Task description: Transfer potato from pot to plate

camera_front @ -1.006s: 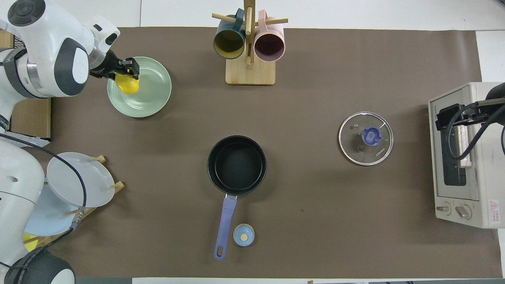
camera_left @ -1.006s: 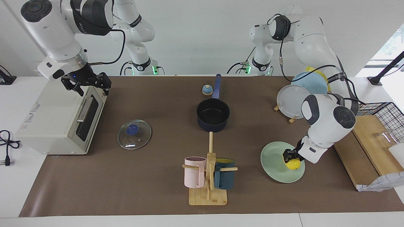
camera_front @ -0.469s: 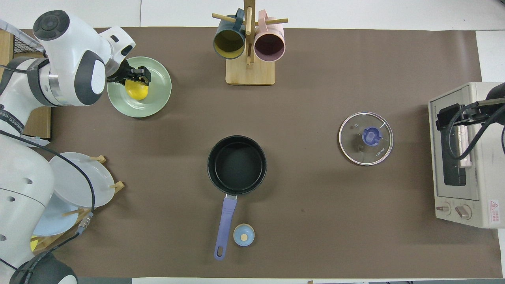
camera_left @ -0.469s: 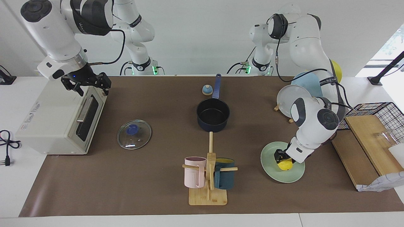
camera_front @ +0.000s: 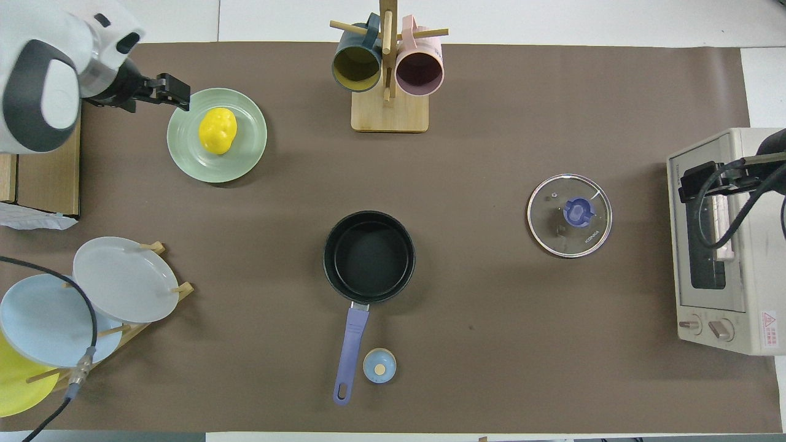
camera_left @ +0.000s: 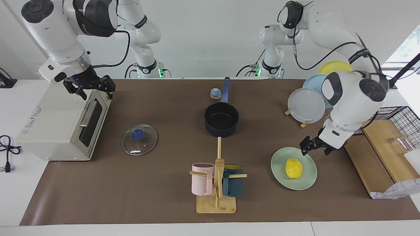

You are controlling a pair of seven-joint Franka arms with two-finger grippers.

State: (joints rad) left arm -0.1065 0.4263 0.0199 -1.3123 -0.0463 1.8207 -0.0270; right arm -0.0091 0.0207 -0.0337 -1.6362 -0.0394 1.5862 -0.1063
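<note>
While potato (camera_left: 293, 168) lies free on plate (camera_left: 279, 170), left gripper (camera_left: 310, 147) above rim, fingers apart; right gripper (camera_left: 90, 87) grip unclear.

We see a white wall (camera_left: 203, 36), a white table (camera_left: 19, 196) under a brown mat (camera_left: 157, 193), and a bright window (camera_left: 405, 46) toward the left arm's end.
</note>
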